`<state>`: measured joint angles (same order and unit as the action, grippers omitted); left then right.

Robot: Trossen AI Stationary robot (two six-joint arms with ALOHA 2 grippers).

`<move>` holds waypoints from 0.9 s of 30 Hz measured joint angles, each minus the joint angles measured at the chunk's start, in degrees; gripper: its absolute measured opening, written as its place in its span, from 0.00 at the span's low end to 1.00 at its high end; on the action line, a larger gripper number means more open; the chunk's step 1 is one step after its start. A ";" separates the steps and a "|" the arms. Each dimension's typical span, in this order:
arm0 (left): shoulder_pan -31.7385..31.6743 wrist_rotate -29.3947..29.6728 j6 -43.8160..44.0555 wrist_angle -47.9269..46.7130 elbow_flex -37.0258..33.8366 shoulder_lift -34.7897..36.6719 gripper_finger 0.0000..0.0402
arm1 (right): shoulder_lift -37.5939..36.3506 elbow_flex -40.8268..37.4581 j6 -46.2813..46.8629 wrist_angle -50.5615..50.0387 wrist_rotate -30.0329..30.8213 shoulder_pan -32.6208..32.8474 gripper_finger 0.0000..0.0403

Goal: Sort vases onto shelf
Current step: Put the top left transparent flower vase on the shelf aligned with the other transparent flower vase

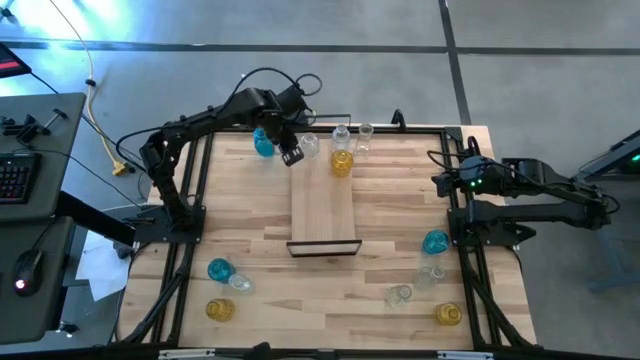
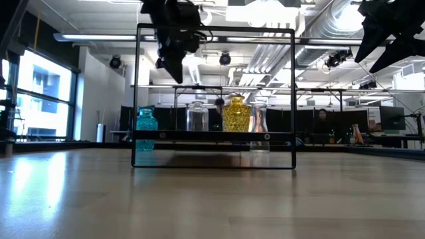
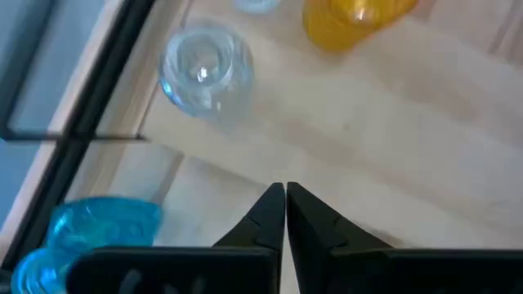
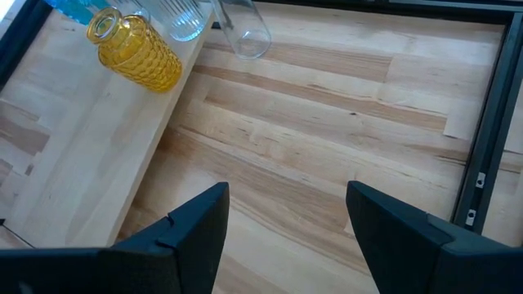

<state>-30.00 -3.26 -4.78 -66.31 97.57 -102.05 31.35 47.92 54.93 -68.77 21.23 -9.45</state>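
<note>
The shelf point(image 1: 323, 205) lies in the middle of the table. At its far end stand two clear vases point(image 1: 310, 145) and a yellow vase point(image 1: 342, 160). A teal vase point(image 1: 263, 142) stands just off it to the left, and another clear vase point(image 1: 365, 135) to the right. My left gripper point(image 1: 291, 155) hangs shut and empty above the shelf's far left corner, between the teal vase point(image 3: 90, 233) and a clear vase point(image 3: 204, 69). My right gripper point(image 4: 286, 220) waits open at the table's right edge.
Loose vases stand near the front: teal point(image 1: 220, 270), clear point(image 1: 240, 284) and yellow point(image 1: 220, 310) at the left; teal point(image 1: 435, 241), two clear point(image 1: 430, 275) point(image 1: 400, 295) and yellow point(image 1: 448, 315) at the right. The shelf's near end point(image 1: 323, 235) is bare wood.
</note>
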 joint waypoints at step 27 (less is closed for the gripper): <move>2.89 4.40 24.12 59.31 -54.95 37.30 0.00 | 0.00 0.00 -1.00 0.00 0.92 0.02 0.60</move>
<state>-27.12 1.14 19.35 -7.01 42.62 -64.75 31.35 47.92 53.93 -68.77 22.15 -9.43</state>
